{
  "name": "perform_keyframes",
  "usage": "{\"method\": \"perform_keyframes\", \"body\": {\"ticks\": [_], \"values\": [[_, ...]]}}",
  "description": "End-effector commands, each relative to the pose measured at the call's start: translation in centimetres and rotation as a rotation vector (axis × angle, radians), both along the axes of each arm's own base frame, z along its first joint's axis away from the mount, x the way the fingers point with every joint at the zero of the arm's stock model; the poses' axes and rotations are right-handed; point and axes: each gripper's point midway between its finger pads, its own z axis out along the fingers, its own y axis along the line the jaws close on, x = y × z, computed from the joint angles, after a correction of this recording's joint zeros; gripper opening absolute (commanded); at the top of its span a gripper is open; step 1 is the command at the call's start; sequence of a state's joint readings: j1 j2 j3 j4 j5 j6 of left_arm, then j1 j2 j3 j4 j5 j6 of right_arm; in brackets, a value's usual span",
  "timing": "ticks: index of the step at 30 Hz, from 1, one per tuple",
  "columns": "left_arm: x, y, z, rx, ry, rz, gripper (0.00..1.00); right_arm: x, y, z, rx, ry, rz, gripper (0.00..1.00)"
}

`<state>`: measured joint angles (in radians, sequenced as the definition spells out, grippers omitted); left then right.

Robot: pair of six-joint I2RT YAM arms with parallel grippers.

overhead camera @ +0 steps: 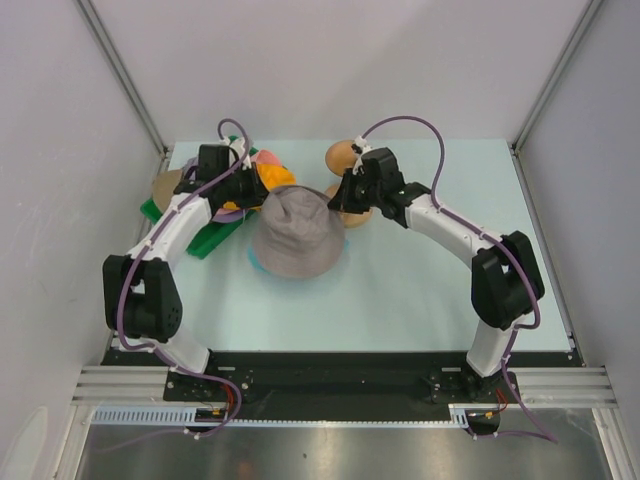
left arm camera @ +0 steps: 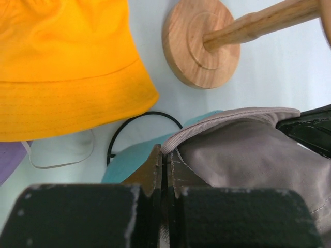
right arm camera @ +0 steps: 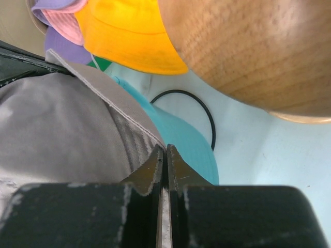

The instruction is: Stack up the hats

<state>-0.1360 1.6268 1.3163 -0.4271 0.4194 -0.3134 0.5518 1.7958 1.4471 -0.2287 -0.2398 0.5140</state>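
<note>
Grey cloth bucket hat (overhead camera: 297,235) sits centre frame over the teal cloth hat (right arm camera: 191,150); left hand (left arm camera: 164,160) and right hand (right arm camera: 164,155), each pressed together, pinch its brim; judged best to keep both edges level and lower squarely; only wrist views show the black wire ring (right arm camera: 178,91) beneath.

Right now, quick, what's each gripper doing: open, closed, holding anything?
Left gripper: closed, pinching the brim of the grey hat.
Right gripper: closed, pinching the same brim.
</note>
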Motion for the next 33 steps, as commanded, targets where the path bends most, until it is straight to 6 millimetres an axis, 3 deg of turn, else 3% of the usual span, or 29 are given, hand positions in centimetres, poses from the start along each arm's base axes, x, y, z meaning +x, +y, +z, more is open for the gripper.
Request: {"method": "perform_keyframes", "body": {"ticks": [1,10,20,22,23,24,25,26,27,28,29,31,33], "values": [[-1.6,6.3,-5.7,0.254,0.130,0.180,0.00,-1.4,-4.6,-6.1,-0.197,0.138,-0.111,0.00],[-2.9,7.3,-6.4,0.287,0.108,0.210,0.00,-2.7,-5.9,-7.7,-0.245,0.160,-0.137,0.00],[-4.6,8.0,-7.3,0.326,0.173,0.215,0.00,-3.2,-6.7,-7.5,-0.265,0.154,-0.155,0.00],[-5.3,7.9,-7.2,0.325,0.196,0.207,0.00,-3.5,-6.7,-6.7,-0.253,0.141,-0.150,0.03],[-5.5,7.9,-6.4,0.322,0.182,0.209,0.03,-3.7,-6.8,-6.6,-0.252,0.138,-0.147,0.10],[-6.0,8.0,-6.1,0.323,0.191,0.209,0.06,-3.8,-6.8,-5.7,-0.239,0.121,-0.146,0.14],[-6.0,8.2,-5.4,0.318,0.181,0.217,0.19,-3.9,-6.7,-5.2,-0.229,0.108,-0.138,0.20],[-6.1,8.3,-4.3,0.309,0.156,0.223,0.25,-4.0,-6.8,-4.6,-0.226,0.094,-0.136,0.32],[-6.4,8.4,-3.7,0.303,0.154,0.230,0.33,-4.1,-6.9,-4.1,-0.222,0.084,-0.133,0.38],[-6.2,8.7,-2.6,0.294,0.131,0.244,0.49,-4.2,-7.0,-2.7,-0.210,0.051,-0.134,0.43],[-6.2,8.8,-1.7,0.286,0.114,0.255,0.58,-4.3,-7.3,-2.2,-0.212,0.040,-0.138,0.51],[-6.1,9.3,0.7,0.264,0.067,0.287,0.76,-4.5,-7.8,-0.5,-0.201,0.003,-0.150,0.56],[-6.6,9.4,2.3,0.252,0.043,0.303,0.83,-4.8,-8.3,0.5,-0.200,-0.015,-0.153,0.59]]}}
